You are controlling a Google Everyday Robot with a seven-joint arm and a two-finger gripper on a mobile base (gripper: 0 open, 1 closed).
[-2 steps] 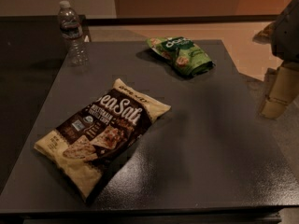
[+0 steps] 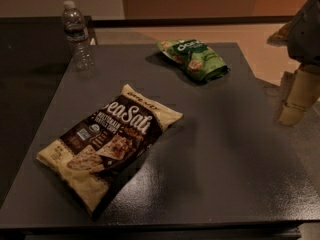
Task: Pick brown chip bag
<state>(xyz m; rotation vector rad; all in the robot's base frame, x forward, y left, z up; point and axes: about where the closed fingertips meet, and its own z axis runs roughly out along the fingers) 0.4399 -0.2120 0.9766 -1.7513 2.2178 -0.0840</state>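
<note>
The brown chip bag lies flat on the dark grey table, left of centre and turned diagonally. It has a dark brown centre, cream-tan ends and white "Sea Salt" lettering. My gripper hangs at the right edge of the view, beyond the table's right side and well clear of the bag. It holds nothing that I can see.
A smaller green snack bag lies near the table's far edge. A clear plastic water bottle stands upright at the far left corner. A lighter floor shows beyond the table's far right edge.
</note>
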